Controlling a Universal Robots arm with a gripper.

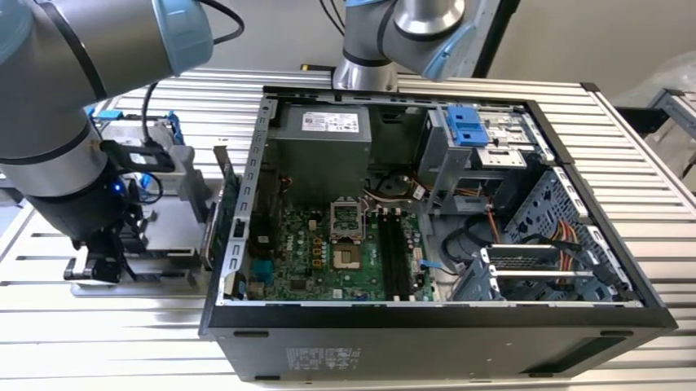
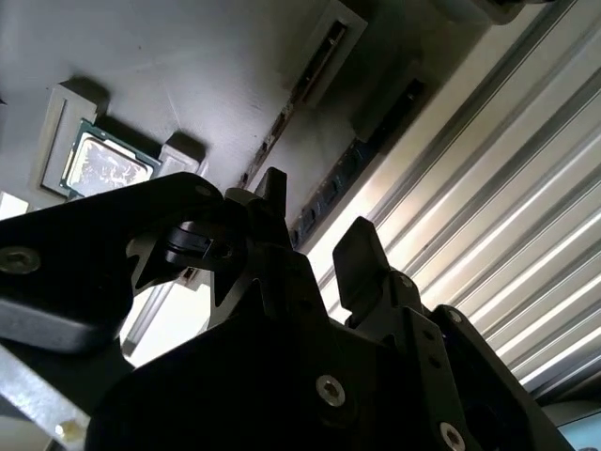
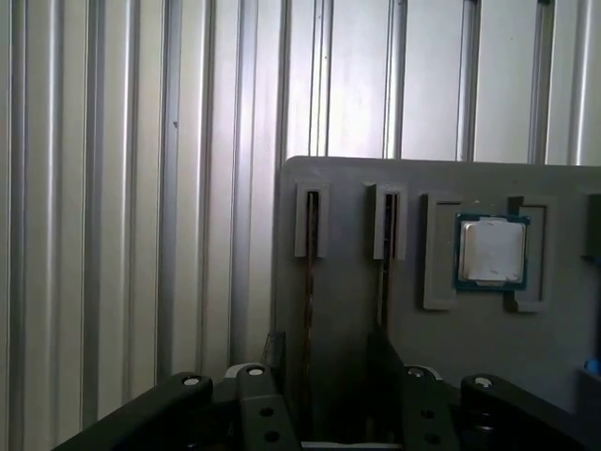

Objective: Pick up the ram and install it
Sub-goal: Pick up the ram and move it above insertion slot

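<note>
Now, worktop: ribbed aluminium with long, bright parallel grooves.
Tray: matte grey slab with rounded corners; a square pocket holds the silver processor.
Ram: thin dark stick with a row of square chips, standing on edge in the tray. A second strip stands parallel beside it.
Room: bare worktop lies beyond the tray's edge. The black case stands just beside the tray on the exterior view's right.
Gripper: black metal, low over the tray, fingers spread. In both wrist views the ram's near end lies between them; contact cannot be told.
</note>
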